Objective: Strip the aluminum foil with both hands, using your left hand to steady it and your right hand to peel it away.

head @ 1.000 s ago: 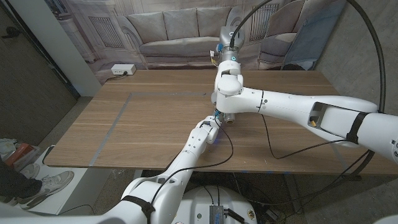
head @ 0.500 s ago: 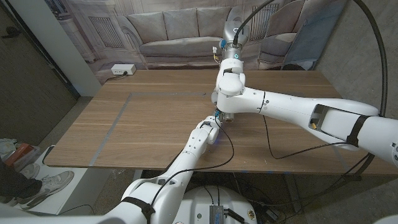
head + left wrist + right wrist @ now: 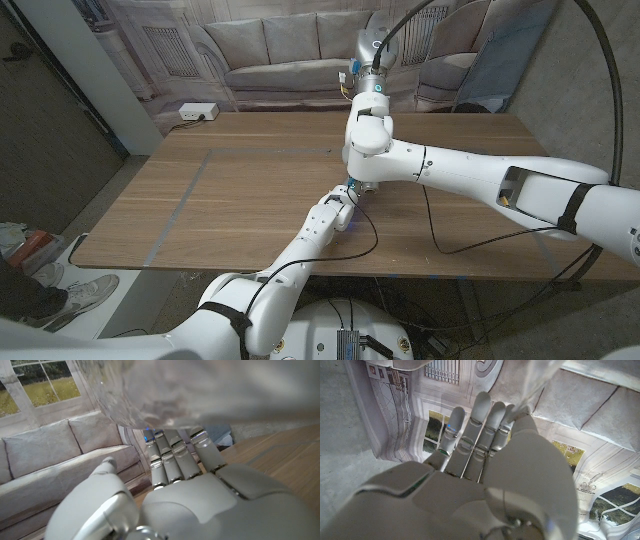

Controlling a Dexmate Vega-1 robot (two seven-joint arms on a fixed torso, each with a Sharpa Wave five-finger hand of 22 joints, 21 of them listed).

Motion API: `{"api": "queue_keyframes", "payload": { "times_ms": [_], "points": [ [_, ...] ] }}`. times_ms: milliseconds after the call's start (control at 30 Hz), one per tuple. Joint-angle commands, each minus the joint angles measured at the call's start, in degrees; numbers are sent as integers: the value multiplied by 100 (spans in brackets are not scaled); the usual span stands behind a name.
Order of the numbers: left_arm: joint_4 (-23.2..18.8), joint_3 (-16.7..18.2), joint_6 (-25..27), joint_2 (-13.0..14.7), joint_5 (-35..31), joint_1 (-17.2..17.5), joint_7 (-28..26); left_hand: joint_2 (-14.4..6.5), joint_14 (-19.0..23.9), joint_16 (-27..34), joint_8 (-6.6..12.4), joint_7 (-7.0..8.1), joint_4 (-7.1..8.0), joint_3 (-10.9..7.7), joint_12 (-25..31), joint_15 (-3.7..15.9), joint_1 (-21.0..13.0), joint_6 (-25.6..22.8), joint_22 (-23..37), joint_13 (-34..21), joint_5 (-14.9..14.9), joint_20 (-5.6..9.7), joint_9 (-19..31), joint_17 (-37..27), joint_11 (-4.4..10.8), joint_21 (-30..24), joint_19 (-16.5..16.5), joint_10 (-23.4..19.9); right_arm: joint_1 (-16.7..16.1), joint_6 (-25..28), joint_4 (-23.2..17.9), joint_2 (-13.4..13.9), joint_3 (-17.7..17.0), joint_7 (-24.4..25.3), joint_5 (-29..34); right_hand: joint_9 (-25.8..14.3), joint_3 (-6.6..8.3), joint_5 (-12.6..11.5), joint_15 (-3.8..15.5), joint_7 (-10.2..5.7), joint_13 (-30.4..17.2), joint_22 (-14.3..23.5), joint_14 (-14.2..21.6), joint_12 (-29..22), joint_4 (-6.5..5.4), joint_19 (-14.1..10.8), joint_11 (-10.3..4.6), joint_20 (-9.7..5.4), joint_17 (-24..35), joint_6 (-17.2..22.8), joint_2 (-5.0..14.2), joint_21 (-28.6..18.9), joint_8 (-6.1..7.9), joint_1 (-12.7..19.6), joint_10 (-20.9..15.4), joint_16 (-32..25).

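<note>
Item: foil, crinkled and silvery, seen close and blurred in my left wrist view, just past my left fingers; I cannot tell from any frame whether it sits on a roll or a sheet, nor where its far end lies. Item: my left hand, held well above the table, fingers reaching toward the foil; whether they press on it or merely stand beside it I cannot tell. Item: my right hand, raised above the left one, thumb drawn against the fingers with a thin pale strip running up from between them; I judge this a pinch on a foil edge, though the strip is faint. Progress, as a judgement: steadying and grasp look established, the peel is under way at most, and the bulk of the pull is left. Views compared: the head view gives the layout, the two hands meeting with my right arm crossing in from the side, but the foil there is hidden among the fingers; the left wrist view supplies the foil's surface; the right wrist view supplies the pinch, against the backdrop's painted windows.
</note>
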State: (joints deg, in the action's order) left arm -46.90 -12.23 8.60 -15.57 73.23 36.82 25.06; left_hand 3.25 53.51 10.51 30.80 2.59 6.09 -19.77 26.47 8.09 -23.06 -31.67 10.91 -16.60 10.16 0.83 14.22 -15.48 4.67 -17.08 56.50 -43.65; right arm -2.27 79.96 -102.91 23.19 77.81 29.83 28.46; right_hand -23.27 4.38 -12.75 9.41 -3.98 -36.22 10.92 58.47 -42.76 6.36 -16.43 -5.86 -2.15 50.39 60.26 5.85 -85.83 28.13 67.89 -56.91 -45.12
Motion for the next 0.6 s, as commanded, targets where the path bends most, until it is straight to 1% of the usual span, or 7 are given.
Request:
{"api": "queue_keyframes", "payload": {
  "times_ms": [33, 100, 200, 333, 367, 500, 600],
  "points": [
    [2335, 87, 347, -26, -493, -1295, 1990, 240, -671, -3, -519, 132, 188, 287, -521, -258, 530, 953, -21, 162, 60, -282, -133, 156, -175, 141, -78, 675, 122, 3, -30, -29, 131, 48, -30, -22, -49, -27, 388, -21, -21, 11, 79, 28, 4, -21, -29, -555, 41, 53, 58, 21, -43, 7, -58, 24],
    [2535, 199, 332, -97, -591, -1397, 2098, 334, -1092, -4, -834, 271, 265, 455, -797, -401, 818, 1527, -31, 248, 98, -412, -179, 245, -282, 260, -183, 1000, 133, 3, -28, -32, 142, 31, -30, -28, -54, -28, 387, -18, -21, 11, 73, 34, 4, -9, -33, -561, 44, 48, 57, 25, -49, 9, -62, 38],
    [2701, 330, 391, -134, -813, -1525, 2095, 352, -1405, -13, -1056, 334, 289, 548, -997, -506, 988, 1929, -36, 293, 123, -489, -198, 292, -340, 336, -248, 1291, 147, 3, -17, -45, 159, 26, -28, -28, -62, -30, 388, -26, -14, 12, 82, 45, 2, -25, -32, -554, 57, 67, 62, 20, -56, 12, -80, 52],
    [2704, 594, 456, -232, -966, -1526, 2112, 337, -1252, 117, -1176, 345, 300, 614, -1096, -481, 1122, 2114, -29, 315, 145, -490, -199, 320, -371, 312, -103, 1395, 151, 3, -7, -65, 174, 20, -1, -42, -77, -32, 388, -26, -23, 12, 80, 62, 1, -13, -34, -561, 64, 62, 62, 26, -70, 17, -77, 85],
    [2675, 607, 532, -215, -1031, -1524, 2143, 328, -1151, 161, -1187, 345, 300, 627, -1107, -474, 1150, 2118, -24, 318, 150, -440, -198, 325, -365, 295, -44, 1390, 157, 3, -6, -65, 186, 13, 16, -37, -78, -33, 389, -22, -42, 13, 82, 55, 0, -15, -34, -568, 64, 77, 68, 26, -72, 19, -78, 93],
    [2702, 798, 683, -284, -1172, -1537, 2172, 221, -306, 458, -1227, 288, 264, 682, -1086, -221, 1288, 1993, 81, 324, 171, 165, -195, 297, -353, 39, 562, 1112, 144, 3, -12, -77, 180, -25, 93, -47, -95, -35, 389, -31, -23, 12, 113, 82, -3, -20, -27, -562, 86, 75, 68, 28, -88, 21, -95, 103],
    [2746, 956, 781, -345, -1286, -1568, 2134, 199, -113, 515, -1199, 278, 247, 686, -1062, -168, 1294, 1865, 130, 327, 170, 279, -195, 274, -338, -64, 731, 1002, 129, 3, -19, -83, 180, -58, 166, -49, -105, -37, 388, -26, -37, 12, 117, 88, -5, -18, -31, -566, 94, 82, 69, 31, -99, 24, -98, 122]
  ]
}}
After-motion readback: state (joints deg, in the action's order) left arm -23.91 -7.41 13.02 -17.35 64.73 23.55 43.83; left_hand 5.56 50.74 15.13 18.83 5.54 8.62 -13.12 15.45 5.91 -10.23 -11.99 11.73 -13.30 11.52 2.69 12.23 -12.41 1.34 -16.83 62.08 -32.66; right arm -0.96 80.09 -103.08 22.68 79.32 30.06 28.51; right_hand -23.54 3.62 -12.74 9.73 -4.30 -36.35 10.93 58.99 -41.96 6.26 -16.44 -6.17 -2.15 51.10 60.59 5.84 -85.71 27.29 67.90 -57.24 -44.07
